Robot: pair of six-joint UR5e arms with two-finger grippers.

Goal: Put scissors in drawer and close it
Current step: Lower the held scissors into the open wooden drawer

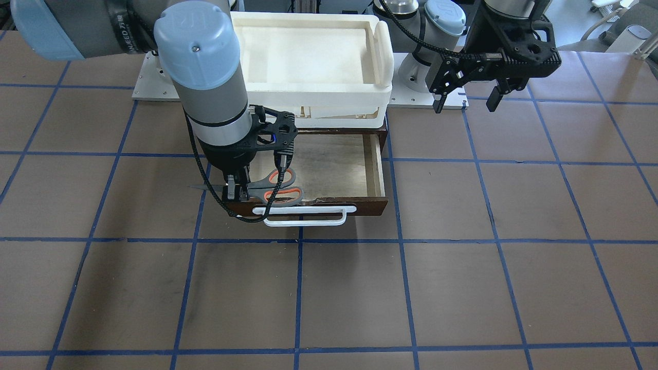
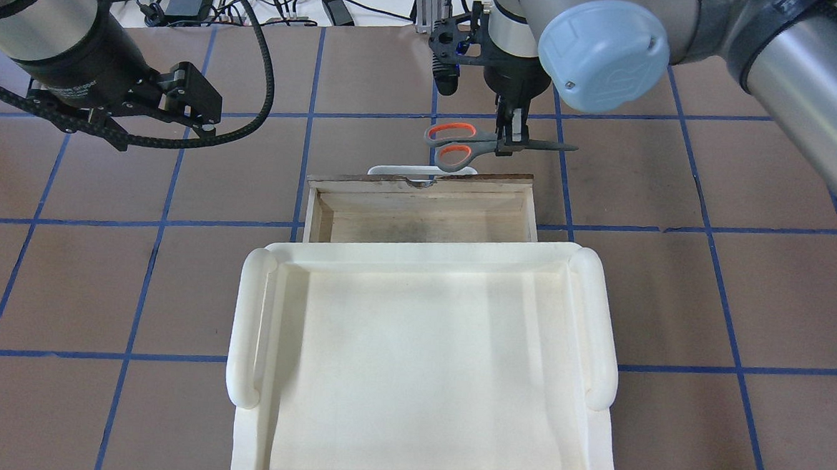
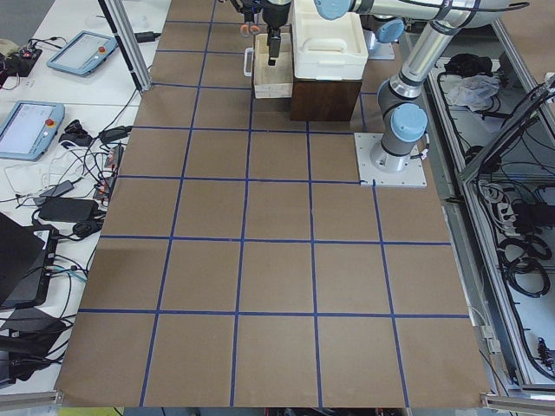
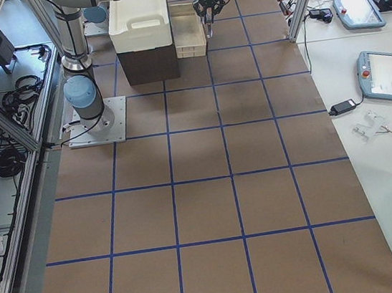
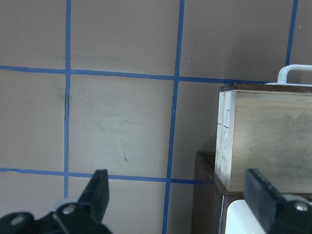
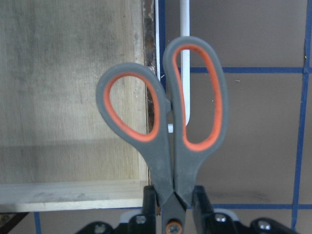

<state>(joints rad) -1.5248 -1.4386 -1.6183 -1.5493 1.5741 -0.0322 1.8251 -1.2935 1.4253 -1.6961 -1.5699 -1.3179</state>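
Reading the overhead view as a clock face, the left gripper (image 1: 466, 102) is hanging at about ten o'clock from the drawer (image 2: 421, 185), well apart from it. Its fingers are spread wide and holding nothing. The drawer is standing pulled out from under a white bin (image 2: 256, 327). The scissors (image 2: 459, 145) are hanging above its front wall, long axis lying along that wall: loops pointing to nine o'clock, blade tip to three, past the drawer's side. Seen from the right wrist, one loop is sitting over the inside, the other over the white handle (image 1: 303, 218). The right gripper (image 2: 511, 143), the nearer one, is pinching them at the pivot. I judge the drop is calling for a shift toward six and nine o'clock first.
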